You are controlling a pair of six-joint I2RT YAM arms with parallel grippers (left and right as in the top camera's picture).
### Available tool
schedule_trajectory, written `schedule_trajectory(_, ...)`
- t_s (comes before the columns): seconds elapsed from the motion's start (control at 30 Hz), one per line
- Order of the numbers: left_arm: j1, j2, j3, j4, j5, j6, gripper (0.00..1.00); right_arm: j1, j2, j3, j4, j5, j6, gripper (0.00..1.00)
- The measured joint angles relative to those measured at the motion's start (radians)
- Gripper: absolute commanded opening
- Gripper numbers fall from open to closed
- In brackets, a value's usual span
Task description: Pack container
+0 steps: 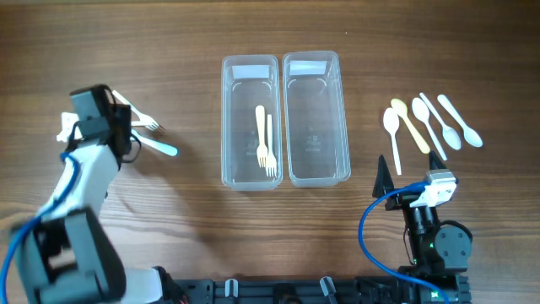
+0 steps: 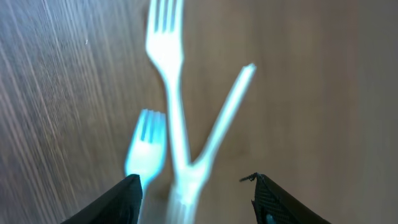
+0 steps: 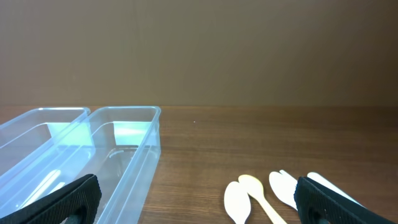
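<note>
Probably a robotics lab test bench, though little of the room shows: bare wood-grain table (image 1: pixel 270 25), black mounting rail (image 1: pixel 278 291) at six o'clock, blue cable (image 1: pixel 363 230) at five, two clear containers (image 1: pixel 316 127) staged centrally, plain brown wall (image 3: pixel 199 50) behind.

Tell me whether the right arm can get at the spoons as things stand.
Probably yes. The right gripper sits open just short of the spoons, with only bare table between them, and nothing covers them.
</note>
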Motion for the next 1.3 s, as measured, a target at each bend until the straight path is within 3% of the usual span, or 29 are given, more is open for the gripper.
schedule_trajectory(0.2,-0.006,0.143,0.0,0.019,-0.001,0.052,0.58,0.0,0.0,0.0,0.0,0.0,0.0,1.0)
schedule_trajectory(0.5,-0.008,0.181,0.015,0.108,0.007,0.108,0.63,0.0,0.0,0.0,0.0,0.0,0.0,1.0)
schedule_trajectory(0.77,-0.013,0.181,0.021,0.089,0.016,0.134,0.63,0.0,0.0,0.0,0.0,0.0,0.0,1.0)
schedule_trajectory(0.87,-0.029,0.181,0.026,0.071,0.018,0.142,0.33,0.0,0.0,0.0,0.0,0.0,0.0,1.0)
schedule_trajectory(0.93,-0.043,0.184,0.027,0.065,0.021,0.144,0.26,0.0,0.0,0.0,0.0,0.0,0.0,1.0)
schedule_trajectory(1.0,-0.062,0.192,0.026,0.059,0.023,0.148,0.08,0.0,0.0,0.0,0.0,0.0,0.0,1.0)
schedule_trajectory(1.03,-0.067,0.193,0.026,0.057,0.022,0.144,0.04,0.0,0.0,0.0,0.0,0.0,0.0,1.0)
schedule_trajectory(1.3,-0.082,0.192,0.03,0.071,0.029,0.155,0.04,0.0,0.0,0.0,0.0,0.0,0.0,1.0)
